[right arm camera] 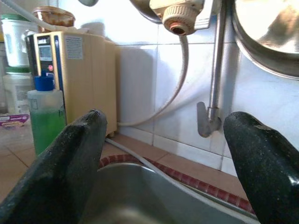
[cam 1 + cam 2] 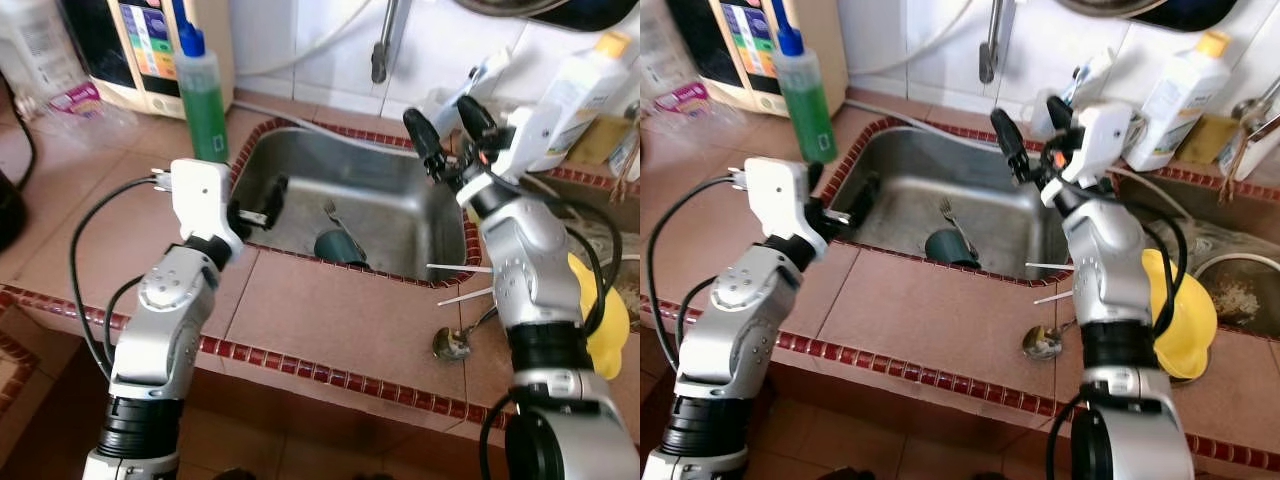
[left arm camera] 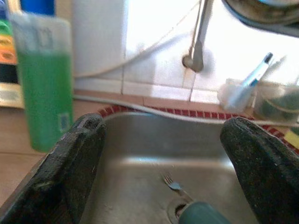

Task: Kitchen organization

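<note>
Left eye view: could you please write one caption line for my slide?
Both open end effectors, left and right, hover above a steel sink holding a dark cup and fork.

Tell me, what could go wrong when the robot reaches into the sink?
The left claw hangs open just beside the green soap bottle, so a swing could tip it. The fork lies against the dark cup in the sink, so grabbing one may drag the other.
</note>
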Controlling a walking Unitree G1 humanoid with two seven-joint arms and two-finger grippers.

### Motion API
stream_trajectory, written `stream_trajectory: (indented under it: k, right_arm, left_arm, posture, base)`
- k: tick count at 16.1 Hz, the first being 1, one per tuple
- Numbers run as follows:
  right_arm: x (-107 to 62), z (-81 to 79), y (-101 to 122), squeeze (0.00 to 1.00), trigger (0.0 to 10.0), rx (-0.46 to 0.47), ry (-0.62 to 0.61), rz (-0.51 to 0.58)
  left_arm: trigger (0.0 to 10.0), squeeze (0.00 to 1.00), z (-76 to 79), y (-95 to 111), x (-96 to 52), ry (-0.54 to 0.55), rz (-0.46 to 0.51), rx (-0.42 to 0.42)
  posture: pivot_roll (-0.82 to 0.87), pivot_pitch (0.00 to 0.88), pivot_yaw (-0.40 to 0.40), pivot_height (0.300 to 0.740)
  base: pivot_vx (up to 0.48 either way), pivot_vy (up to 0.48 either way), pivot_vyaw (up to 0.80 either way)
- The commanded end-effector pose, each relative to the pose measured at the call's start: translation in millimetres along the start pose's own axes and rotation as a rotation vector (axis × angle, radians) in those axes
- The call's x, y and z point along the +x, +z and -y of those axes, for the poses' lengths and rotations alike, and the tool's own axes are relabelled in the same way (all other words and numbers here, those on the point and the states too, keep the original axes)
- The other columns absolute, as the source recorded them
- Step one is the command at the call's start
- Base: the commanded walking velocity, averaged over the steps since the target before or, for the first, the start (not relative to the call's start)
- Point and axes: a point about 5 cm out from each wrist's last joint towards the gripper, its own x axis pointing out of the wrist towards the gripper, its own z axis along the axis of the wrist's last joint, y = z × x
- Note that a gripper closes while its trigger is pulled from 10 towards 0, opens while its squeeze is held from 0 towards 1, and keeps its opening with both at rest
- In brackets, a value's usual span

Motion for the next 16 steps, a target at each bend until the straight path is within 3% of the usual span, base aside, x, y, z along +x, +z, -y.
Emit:
stream_trajectory:
  k: [1,2,3,5,10,13,16]
  right_arm:
    - [-2.7,0.7,5.2,0.00,10.0,-0.030,-0.014,0.009]
    - [-4.6,0.6,4.0,0.00,10.0,-0.037,-0.025,0.006]
    - [-11.8,-0.7,-0.8,0.00,10.0,-0.114,-0.074,-0.012]
    - [-18.2,1.2,-1.2,0.00,10.0,-0.174,-0.137,-0.011]
    - [-50.2,5.9,-2.7,0.00,10.0,-0.323,-0.294,-0.027]
    - [-65.1,5.9,-8.9,0.00,10.0,-0.319,-0.313,-0.068]
    - [-65.2,2.7,-9.5,0.00,10.0,-0.332,-0.300,-0.075]
  left_arm:
    - [10.0,0.00,-1.9,4.1,1.6,0.009,0.021,0.000]
    - [10.0,0.00,-3.5,4.5,1.3,0.012,0.023,0.003]
    - [10.0,0.00,-9.1,4.1,-0.2,0.024,0.035,0.006]
    - [10.0,0.00,-11.9,2.4,-3.8,0.032,0.041,0.011]
    - [10.0,0.00,-7.3,-10.3,-19.3,0.000,0.043,0.057]
    - [10.0,0.00,-7.3,-15.3,-22.7,-0.019,0.040,0.086]
    - [10.0,0.00,-9.0,-15.0,-20.9,-0.022,0.042,0.081]
  posture:
    - [-0.07,0.030,-0.043,0.740]
    - [-0.07,0.029,-0.043,0.740]
    - [-0.06,0.006,-0.040,0.740]
    - [-0.07,0.000,-0.035,0.740]
    - [-0.10,0.000,-0.013,0.740]
    - [-0.12,0.000,0.000,0.740]
    - [-0.12,0.000,0.001,0.740]
  base:
    - [0.000,0.000,0.00]
    - [0.000,0.000,0.00]
    - [0.000,0.000,0.00]
    - [0.000,0.000,0.00]
    - [0.000,0.000,0.00]
    - [0.000,-0.160,0.00]
    - [0.000,-0.480,0.00]
